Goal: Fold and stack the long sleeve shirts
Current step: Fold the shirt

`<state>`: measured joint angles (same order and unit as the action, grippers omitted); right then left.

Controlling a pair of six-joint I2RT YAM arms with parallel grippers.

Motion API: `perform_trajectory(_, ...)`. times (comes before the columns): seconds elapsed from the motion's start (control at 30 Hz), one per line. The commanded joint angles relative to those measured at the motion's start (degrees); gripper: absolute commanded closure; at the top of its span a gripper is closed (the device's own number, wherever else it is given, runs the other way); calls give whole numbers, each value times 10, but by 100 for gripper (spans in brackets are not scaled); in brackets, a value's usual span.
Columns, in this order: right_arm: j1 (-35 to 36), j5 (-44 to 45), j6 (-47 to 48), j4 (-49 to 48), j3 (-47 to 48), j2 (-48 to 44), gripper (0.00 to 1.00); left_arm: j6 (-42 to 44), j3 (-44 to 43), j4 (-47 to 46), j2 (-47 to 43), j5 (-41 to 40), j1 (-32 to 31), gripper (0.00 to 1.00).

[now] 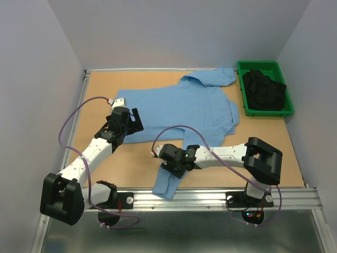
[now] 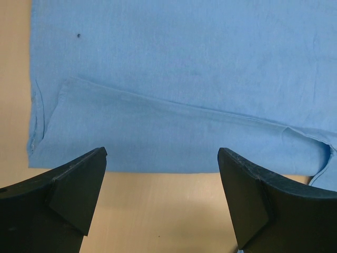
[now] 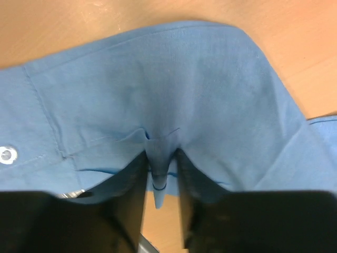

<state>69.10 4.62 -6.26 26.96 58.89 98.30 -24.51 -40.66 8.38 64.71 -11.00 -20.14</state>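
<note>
Two arms are reaching out over the desk (image 1: 137, 158) in the top view, and your light blue shirt (image 1: 189, 105) is lying spread across the far half of it, its collar pointing to the right, just beside a green bin (image 1: 240, 89) that is holding a dark bundle (image 1: 263, 90). One long sleeve is trailing down toward the near edge, between the two arms. Your left hand (image 1: 131, 125) is sitting at the shirt's left border, while your right hand (image 1: 175, 167) is resting on that trailing sleeve, about midway along it. Moving to the left wrist view, you are looking at the left hand (image 2: 163, 195) standing wide, with both fingers (image 2: 73, 190) hanging over bare desk (image 2: 158, 211) and nothing lying between them; the shirt (image 2: 184, 63) is lying flat just beyond the fingertips, a folded layer running along its near edge. Moving to the right wrist view, your right hand (image 3: 160, 182) is standing narrow and gripping the shirt (image 3: 174, 89): a raised ridge of blue cloth is being squeezed between the two dark fingers (image 3: 129, 211), and the fabric is puckering around the pinch. A small pale button (image 3: 6, 154) is showing at the left edge of the cloth, and the desk (image 3: 79, 26) is showing beyond it.
</note>
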Motion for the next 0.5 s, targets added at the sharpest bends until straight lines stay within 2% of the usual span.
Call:
perform_trajectory(0.0, 5, 51, -1, 17, 14, 16, 82, 0, 4, -14, -16, -17, 2, 2)
perform_trajectory(0.1, 5, 71, -1, 18, 18, 6, 98, 3, 5, -15, -21, -19, 2, 2)
perform_trajectory(0.13, 5, 77, 1, 20, 20, 2, 99, 5, 5, -15, -24, -19, 2, 2)
perform_trajectory(0.3, 2, 131, 23, 51, 63, -32, 99, 15, 2, -16, -40, -28, 2, 2)
perform_trajectory(0.47, -19, 188, 58, 75, 152, -39, 99, 17, 0, -13, -42, -45, 3, 2)
